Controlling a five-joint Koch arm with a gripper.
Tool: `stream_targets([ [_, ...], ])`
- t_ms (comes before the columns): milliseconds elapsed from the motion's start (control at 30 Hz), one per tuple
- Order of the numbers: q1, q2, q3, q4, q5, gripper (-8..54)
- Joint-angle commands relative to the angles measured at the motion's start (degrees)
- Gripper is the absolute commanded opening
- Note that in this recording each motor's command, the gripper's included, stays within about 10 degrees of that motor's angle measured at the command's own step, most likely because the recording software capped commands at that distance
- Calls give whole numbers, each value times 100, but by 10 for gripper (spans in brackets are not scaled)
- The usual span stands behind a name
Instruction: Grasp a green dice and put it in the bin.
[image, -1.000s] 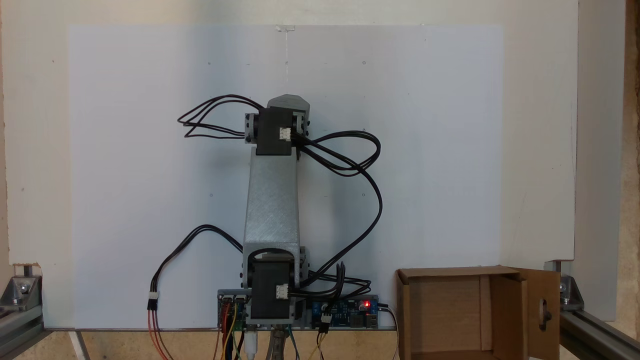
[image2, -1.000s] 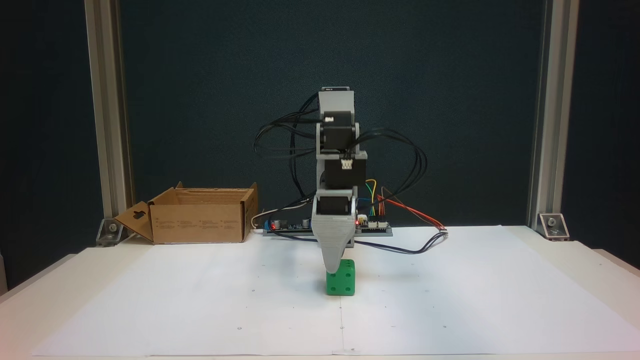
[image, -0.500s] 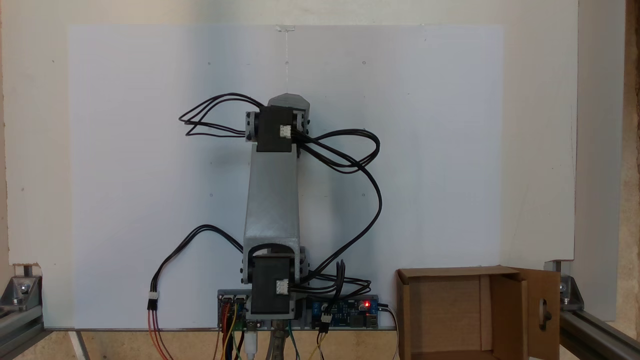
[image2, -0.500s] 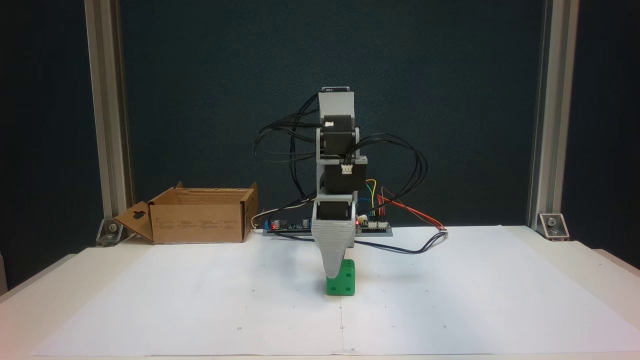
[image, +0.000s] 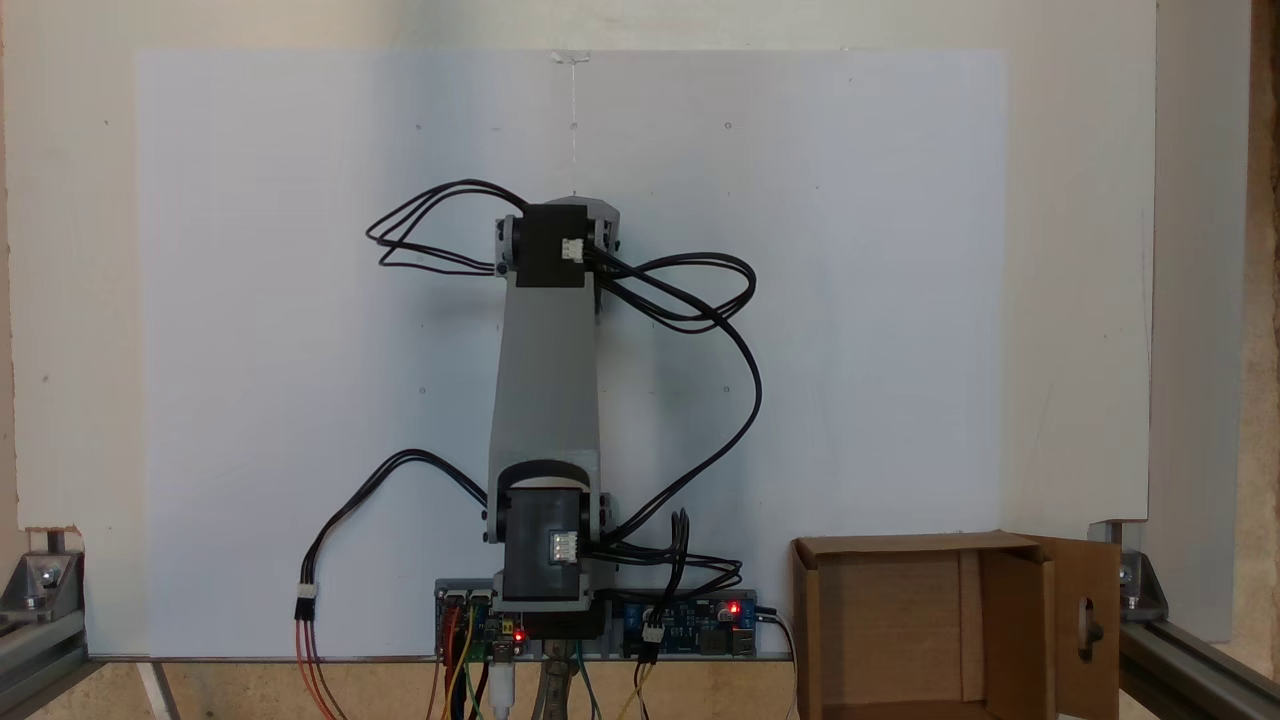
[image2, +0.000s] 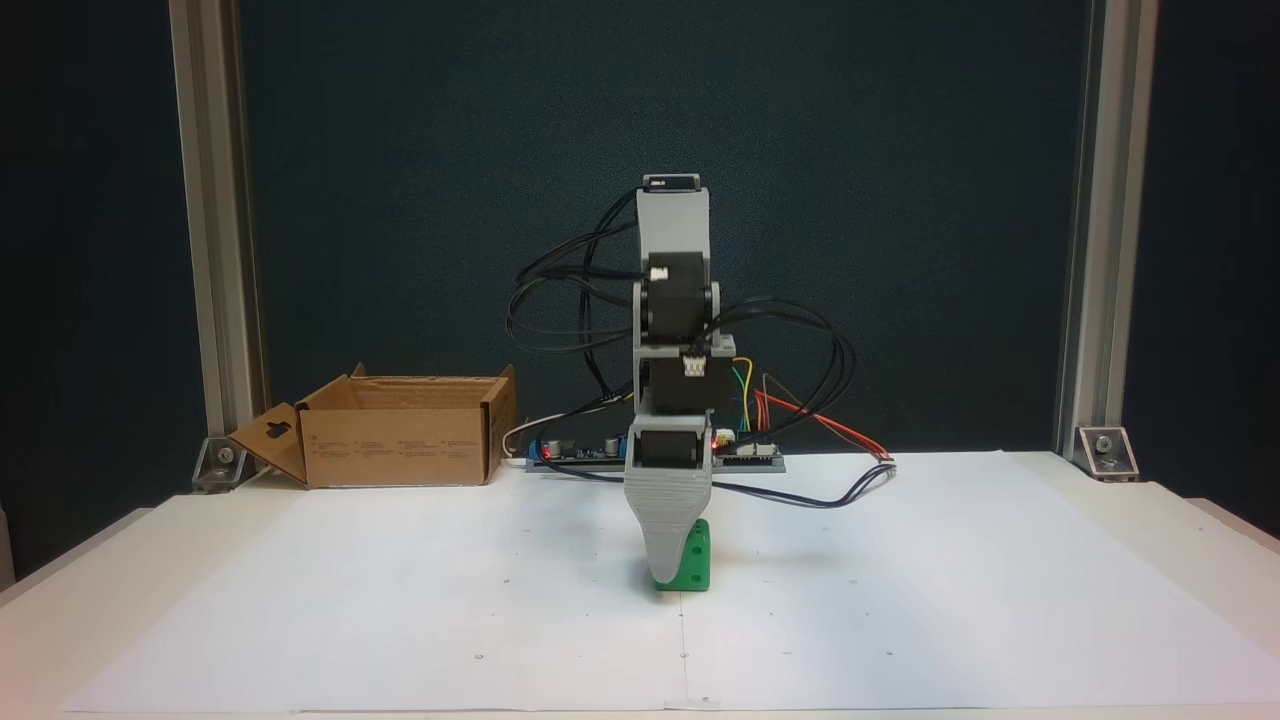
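Observation:
The green dice rests on the white paper, in the middle of the table. My gripper points straight down, and its grey front finger covers the left half of the dice and reaches almost to the paper. The other jaw is hidden behind that finger, so its spread cannot be seen. In a fixed view from above, the arm hides the dice. The bin is an open brown cardboard box with a keyhole cutout in its side flap; it stands at the back left, and at the bottom right in the fixed view from above.
A controller board with coloured wires sits behind the arm's base, and black cables loop out to both sides of the arm. Aluminium posts stand at the table's back corners. White paper covers the table top.
The arm has lowered, and the gripper has dropped further over the green dice and covers more of it. The dice and the bin have not moved.

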Motion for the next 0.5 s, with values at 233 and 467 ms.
stream_targets([
  [233,18,-97,-53,-246,0,417],
  [467,18,-123,-35,-246,0,417],
])
